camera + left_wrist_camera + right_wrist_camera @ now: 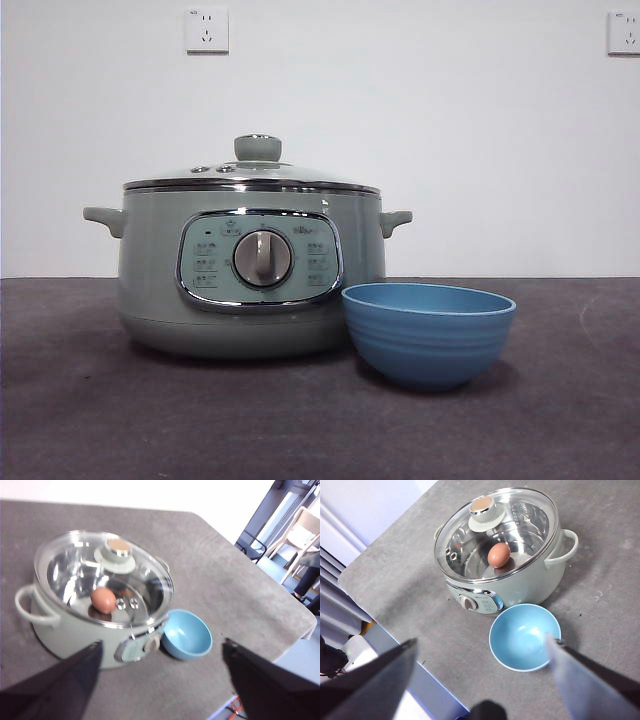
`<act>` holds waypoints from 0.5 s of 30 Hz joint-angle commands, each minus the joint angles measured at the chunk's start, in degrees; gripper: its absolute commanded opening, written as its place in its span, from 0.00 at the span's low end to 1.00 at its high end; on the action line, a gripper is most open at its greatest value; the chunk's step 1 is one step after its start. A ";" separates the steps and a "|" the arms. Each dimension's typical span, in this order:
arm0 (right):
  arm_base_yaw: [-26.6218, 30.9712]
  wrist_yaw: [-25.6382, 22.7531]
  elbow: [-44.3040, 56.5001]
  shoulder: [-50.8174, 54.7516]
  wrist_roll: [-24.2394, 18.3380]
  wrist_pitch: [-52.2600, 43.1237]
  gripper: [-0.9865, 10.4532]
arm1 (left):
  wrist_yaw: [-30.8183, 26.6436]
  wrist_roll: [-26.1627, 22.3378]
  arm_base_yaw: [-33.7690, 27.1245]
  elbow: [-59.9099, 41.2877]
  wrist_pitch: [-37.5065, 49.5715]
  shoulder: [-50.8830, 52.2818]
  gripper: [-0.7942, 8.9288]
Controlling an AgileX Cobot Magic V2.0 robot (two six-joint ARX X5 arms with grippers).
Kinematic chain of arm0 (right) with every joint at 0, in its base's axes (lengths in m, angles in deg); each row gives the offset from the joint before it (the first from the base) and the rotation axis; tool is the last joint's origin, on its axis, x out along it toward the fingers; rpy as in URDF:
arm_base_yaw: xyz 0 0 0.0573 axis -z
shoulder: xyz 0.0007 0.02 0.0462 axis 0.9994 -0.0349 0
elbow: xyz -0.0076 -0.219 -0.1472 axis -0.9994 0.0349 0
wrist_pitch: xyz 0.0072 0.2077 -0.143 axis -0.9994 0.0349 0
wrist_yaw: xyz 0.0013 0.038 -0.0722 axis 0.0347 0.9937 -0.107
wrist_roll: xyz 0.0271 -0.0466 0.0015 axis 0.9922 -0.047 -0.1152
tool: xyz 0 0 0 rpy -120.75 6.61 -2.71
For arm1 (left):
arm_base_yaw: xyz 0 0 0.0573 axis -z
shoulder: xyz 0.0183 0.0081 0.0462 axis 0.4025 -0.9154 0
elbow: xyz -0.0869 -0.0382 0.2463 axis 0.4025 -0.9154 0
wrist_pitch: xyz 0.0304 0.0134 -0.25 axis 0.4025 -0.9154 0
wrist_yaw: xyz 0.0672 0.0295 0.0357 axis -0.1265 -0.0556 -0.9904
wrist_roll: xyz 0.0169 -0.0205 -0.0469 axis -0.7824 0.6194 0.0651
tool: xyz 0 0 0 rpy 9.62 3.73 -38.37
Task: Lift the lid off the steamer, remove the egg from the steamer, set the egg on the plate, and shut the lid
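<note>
The sage-green steamer [250, 275] stands on the table with its glass lid [255, 172] closed on it. It also shows in the left wrist view [75, 630] and the right wrist view [530, 580]. Through the lid [85, 565] [520, 520] I see a brown egg [102, 599] [498, 554] inside. The blue plate, a deep bowl [428, 332] [187, 635] [525, 637], stands empty in front of the steamer to the right. My left gripper [160, 680] and right gripper [480, 680] are open and empty, high above the table.
The table's front edge [415, 660] lies some way in front of the steamer and bowl. Chairs [300, 535] stand beyond the table's far corner. Two wall sockets [206, 30] are on the wall behind.
</note>
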 commanded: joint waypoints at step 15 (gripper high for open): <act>-0.13 0.13 -0.20 0.02 0.52 -0.20 0.61 | -5.75 -0.85 10.27 9.86 16.17 -22.67 0.57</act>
